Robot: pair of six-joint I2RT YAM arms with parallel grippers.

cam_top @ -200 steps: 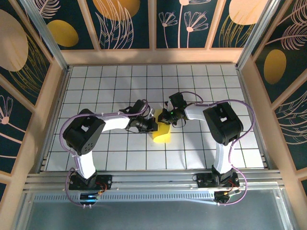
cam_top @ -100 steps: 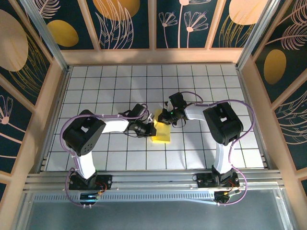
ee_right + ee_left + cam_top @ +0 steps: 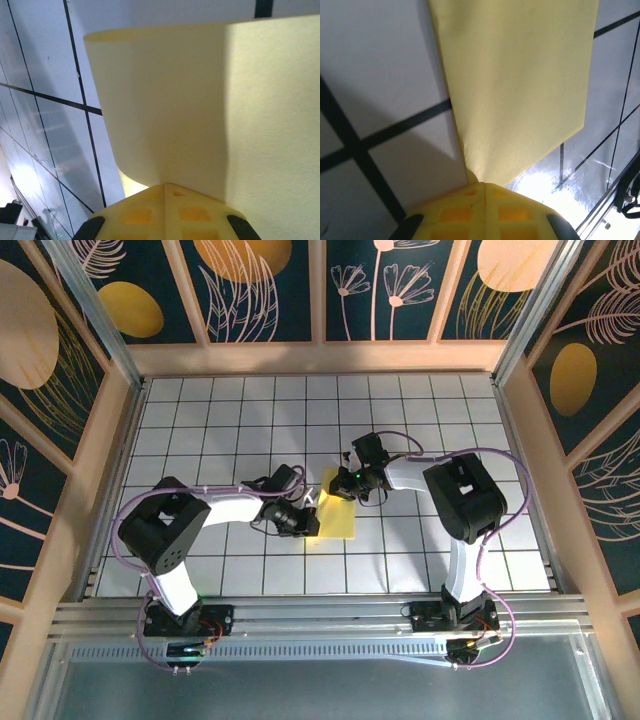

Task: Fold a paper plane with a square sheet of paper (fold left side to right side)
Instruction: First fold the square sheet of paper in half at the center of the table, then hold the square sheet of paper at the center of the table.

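Both grippers are pinched shut on the square sheet of paper (image 3: 340,522). From the left gripper (image 3: 482,186), the sheet fans out flat just ahead of the fingertips. Ahead of the right gripper (image 3: 164,186), it curls over in a loop. The left-to-right fold seems to be under way. Next, the edges likely need aligning and then pressing flat.

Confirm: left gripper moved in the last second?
Yes. Top view: the left gripper, shut on the yellow sheet, shifted toward the near edge of the table and slightly left, by its grid.
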